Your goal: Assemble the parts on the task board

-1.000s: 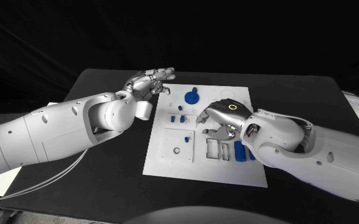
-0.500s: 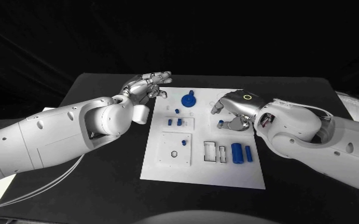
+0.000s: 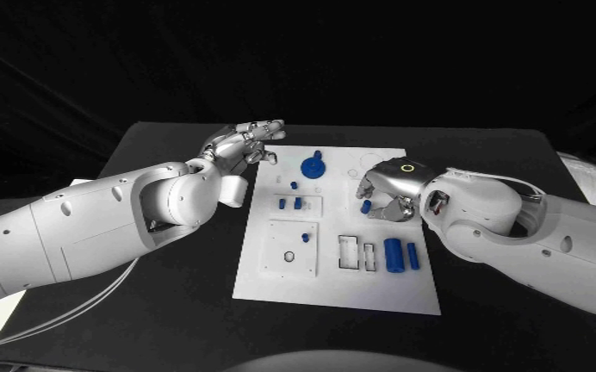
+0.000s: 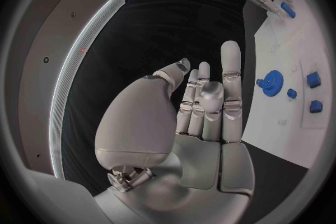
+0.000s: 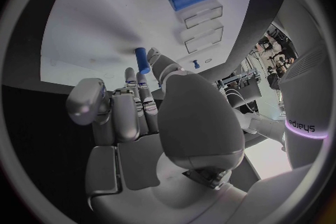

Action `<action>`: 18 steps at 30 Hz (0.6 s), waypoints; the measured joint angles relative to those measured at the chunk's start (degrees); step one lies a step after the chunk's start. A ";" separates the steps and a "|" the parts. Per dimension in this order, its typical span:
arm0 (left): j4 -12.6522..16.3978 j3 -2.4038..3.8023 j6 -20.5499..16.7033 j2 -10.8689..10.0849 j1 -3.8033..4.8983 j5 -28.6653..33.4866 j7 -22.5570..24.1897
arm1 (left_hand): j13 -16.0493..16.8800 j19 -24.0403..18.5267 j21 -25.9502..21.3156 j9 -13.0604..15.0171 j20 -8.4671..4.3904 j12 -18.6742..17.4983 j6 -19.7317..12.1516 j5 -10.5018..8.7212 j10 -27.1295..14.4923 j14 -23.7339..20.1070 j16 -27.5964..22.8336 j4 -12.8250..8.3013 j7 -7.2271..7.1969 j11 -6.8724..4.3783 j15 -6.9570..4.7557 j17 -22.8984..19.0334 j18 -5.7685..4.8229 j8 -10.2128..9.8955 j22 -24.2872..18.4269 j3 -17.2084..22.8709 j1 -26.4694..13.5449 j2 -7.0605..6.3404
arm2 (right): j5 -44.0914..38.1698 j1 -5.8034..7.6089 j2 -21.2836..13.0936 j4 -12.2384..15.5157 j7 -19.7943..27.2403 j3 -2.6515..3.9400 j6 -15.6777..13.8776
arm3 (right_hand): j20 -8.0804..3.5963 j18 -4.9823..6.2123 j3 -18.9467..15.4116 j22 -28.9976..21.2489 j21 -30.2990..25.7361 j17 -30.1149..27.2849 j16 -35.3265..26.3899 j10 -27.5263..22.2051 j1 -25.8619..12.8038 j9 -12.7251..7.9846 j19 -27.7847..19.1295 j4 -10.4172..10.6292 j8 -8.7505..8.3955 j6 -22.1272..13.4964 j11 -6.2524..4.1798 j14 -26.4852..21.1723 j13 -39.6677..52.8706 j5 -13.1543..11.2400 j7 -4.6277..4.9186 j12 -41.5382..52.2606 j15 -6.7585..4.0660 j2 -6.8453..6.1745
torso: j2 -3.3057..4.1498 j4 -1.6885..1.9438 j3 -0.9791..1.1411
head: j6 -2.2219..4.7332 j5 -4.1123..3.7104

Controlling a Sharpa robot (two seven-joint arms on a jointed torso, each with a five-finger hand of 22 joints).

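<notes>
The white task board [image 3: 280,279] lies mid-table. My left hand [image 3: 244,144] hovers open off the board's far left corner, holding nothing; its palm and straight fingers show in the left wrist view [image 4: 203,106]. My right hand [image 3: 388,189] hangs over the board's right side, fingers curled down. A short blue peg [image 3: 367,207] stands right at its fingertips [image 5: 142,60]; the thumb [image 5: 87,102] is apart from it, and I cannot tell whether the peg is gripped. A blue gear [image 3: 315,164] stands near the far edge.
A thick blue cylinder [image 3: 394,254] and a thin blue bar [image 3: 412,256] lie near the board's right edge, beside two empty slots [image 3: 349,250]. Small blue blocks [image 3: 291,203] sit left of centre. Black table [image 3: 149,303] surrounds the board.
The right hand has sunk a little toward me, down to the short blue peg. The left hand has stayed where it was. Earlier the whole picture shifted with the camera.
</notes>
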 measured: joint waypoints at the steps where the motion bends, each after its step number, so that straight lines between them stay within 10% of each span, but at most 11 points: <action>1: 0.00 0.00 0.00 0.00 0.00 -0.02 0.00 | 0.02 0.00 0.00 0.00 0.00 0.15 0.00 0.00 0.00 0.00 0.00 0.00 0.00 0.00 0.00 -0.07 0.00 0.00 0.00 0.00 0.00 0.00 | -0.03 -0.03 0.12 -0.14 0.03 -0.01 0.10 | 0.00 0.00 0.02 0.00 0.00 -0.03 0.00 0.64 0.39 0.04 0.00 0.02 0.00 0.17 -0.14 0.00 0.00 0.00 -0.17 0.29 0.00 0.39 | 0.00 0.00 -0.01 | -0.02 0.00; 18: -0.08 0.00 0.06 -0.06 0.00 -0.19 -0.06 | 0.05 0.00 -0.08 0.00 0.00 0.44 -0.53 0.00 -0.46 -0.20 0.00 -0.16 0.12 0.05 0.20 -0.19 0.00 0.00 -0.09 -0.16 0.00 0.00 | -0.12 -0.16 0.63 -0.90 0.93 0.01 1.37 | -1.15 0.00 4.32 0.25 0.00 0.01 0.00 8.19 0.74 0.73 1.15 1.44 1.05 5.03 -1.98 -0.10 -0.04 -0.69 -0.12 1.54 -1.37 2.02 | -0.01 -0.08 0.01 | -0.76 0.23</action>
